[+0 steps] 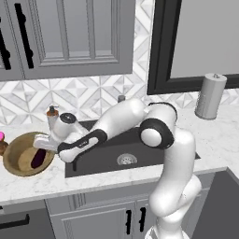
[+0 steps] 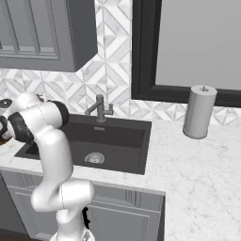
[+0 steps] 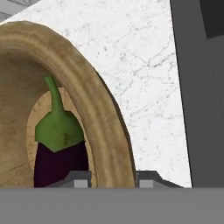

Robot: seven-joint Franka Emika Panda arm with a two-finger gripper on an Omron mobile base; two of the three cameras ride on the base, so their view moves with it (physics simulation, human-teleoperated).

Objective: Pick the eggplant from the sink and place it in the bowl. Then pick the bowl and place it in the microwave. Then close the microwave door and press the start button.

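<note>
Eggplant (image 3: pixel 59 148) lies inside the bowl (image 3: pixel 98 118) on the worktop (image 3: pixel 140 57); the tool (image 3: pixel 109 179) is clamped on the bowl's rim, one finger beside the eggplant.

The bowl (image 3: pixel 94 118) is tan wood with visible grain and a matt, slightly rough rim. The eggplant (image 3: pixel 61 164) has dark purple, smooth skin and a dull green, mottled cap. The counter (image 1: pixel 212 135) looks like polished white marble with fine grey veins. The sink (image 2: pixel 117 141) is matt dark grey, its drain (image 2: pixel 94 158) shiny metal, and the faucet (image 2: pixel 100 109) brushed grey metal. The arm (image 1: pixel 175 158) is glossy white plastic.
</note>
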